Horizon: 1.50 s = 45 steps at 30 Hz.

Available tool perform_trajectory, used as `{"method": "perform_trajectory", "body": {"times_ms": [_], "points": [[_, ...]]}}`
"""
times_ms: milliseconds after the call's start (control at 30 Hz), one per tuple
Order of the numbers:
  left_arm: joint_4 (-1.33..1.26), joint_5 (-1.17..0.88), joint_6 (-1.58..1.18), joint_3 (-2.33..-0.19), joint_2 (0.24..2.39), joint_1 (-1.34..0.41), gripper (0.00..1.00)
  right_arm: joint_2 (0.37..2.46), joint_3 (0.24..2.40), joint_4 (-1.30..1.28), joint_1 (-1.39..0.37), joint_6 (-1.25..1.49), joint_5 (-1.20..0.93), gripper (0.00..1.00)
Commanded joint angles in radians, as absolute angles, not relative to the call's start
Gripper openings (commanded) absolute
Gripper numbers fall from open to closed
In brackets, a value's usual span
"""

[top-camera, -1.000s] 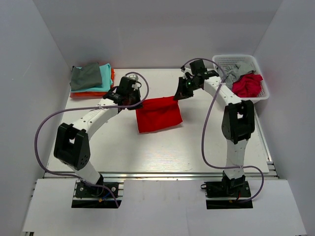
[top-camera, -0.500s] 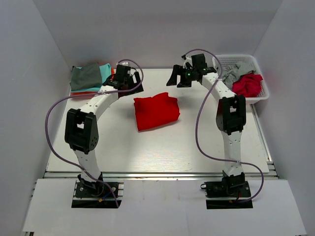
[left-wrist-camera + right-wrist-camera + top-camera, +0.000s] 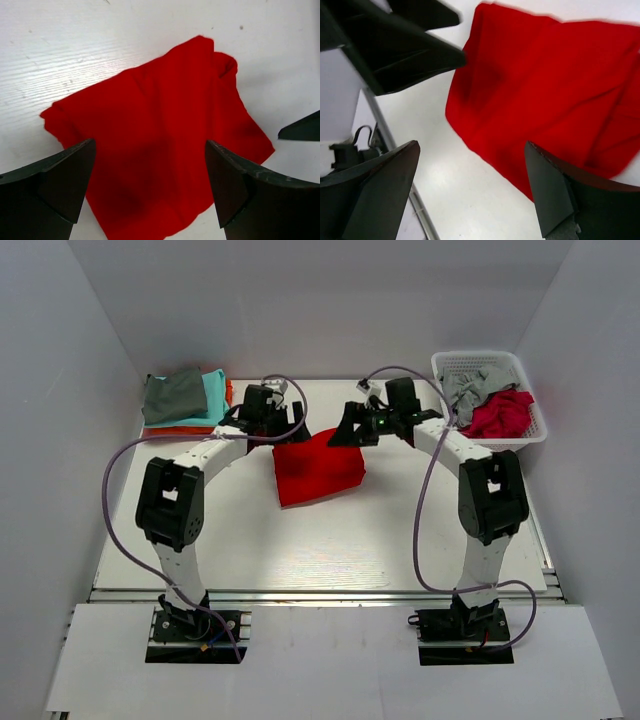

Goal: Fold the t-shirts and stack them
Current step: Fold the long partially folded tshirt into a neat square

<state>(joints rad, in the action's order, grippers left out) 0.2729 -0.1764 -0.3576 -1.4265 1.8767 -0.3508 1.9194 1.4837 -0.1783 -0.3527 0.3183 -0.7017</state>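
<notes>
Red t-shirt (image 3: 318, 468), folded, mid-counter (image 3: 300, 550).
Creased rough rectangle, edges uneven; left tool (image 3: 292, 432) and right tool (image 3: 345, 430) hung over its far edge, jaws wide, gripping nothing; white counter showed all round.

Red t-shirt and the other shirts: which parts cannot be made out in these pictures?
- Red t-shirt: top view, far edge covered by left tool and right tool; right wrist view, cut by the frame's right edge.
- Stack: lower shirts under the grey one, count unclear.
- Basket: crumpled shirts, count unclear.
</notes>
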Motion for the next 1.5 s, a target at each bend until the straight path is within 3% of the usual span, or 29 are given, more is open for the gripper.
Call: {"method": "perform_trajectory", "body": {"times_ms": [0,500,867,1133,1200,1333,1467], "points": [[0.184,-0.278,-0.341,-1.384,1.908,-0.341,1.00,1.968,1.453,-0.087,-0.370,0.367,-0.782,0.90],[0.204,-0.250,-0.301,-1.410,2.074,-0.311,1.00,2.085,1.012,0.229,-0.275,0.526,-0.744,0.89],[0.158,-0.247,-0.282,-1.442,1.925,-0.301,1.00,1.818,1.219,-0.052,-0.296,0.305,-0.594,0.90],[0.256,-0.077,-0.282,-1.462,1.933,-0.301,1.00,1.952,1.462,-0.179,-0.299,0.220,-0.459,0.90],[0.256,-0.063,-0.282,-1.462,1.942,-0.292,0.96,2.008,1.555,-0.228,-0.305,0.213,-0.442,0.88],[0.265,-0.063,-0.282,-1.483,1.985,-0.291,0.75,2.141,1.714,-0.274,-0.316,0.198,-0.440,0.71],[0.253,-0.074,-0.282,-1.493,2.023,-0.291,0.61,2.229,1.798,-0.305,-0.324,0.201,-0.431,0.64]]}}
